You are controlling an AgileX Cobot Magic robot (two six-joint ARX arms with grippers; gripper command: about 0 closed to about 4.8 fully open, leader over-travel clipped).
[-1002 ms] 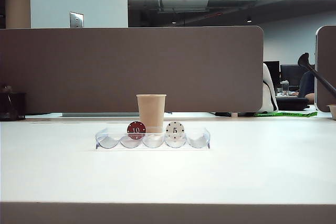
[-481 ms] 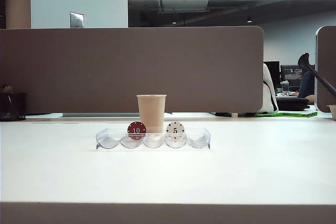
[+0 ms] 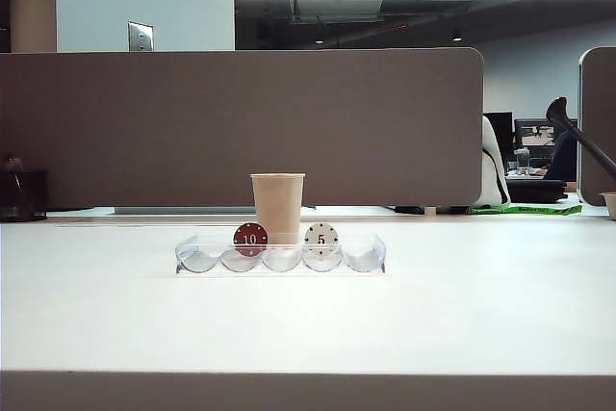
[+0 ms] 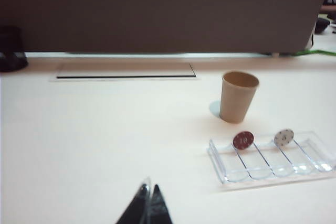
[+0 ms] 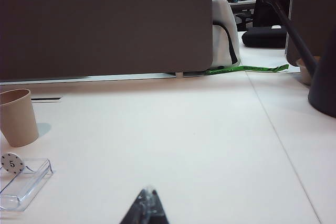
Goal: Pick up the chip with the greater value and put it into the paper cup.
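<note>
Both hands (image 4: 148,203) (image 5: 148,205) shut; paper cup (image 3: 277,208) upright.

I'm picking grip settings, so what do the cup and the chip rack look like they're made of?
The paper cup looks like matte tan paper: dull, no glare, with a rolled rim. The chip rack looks like clear glossy plastic, likely acrylic: the table shows through it and its grooves catch highlights. Both sets of jaws are shut, away from them.
</note>
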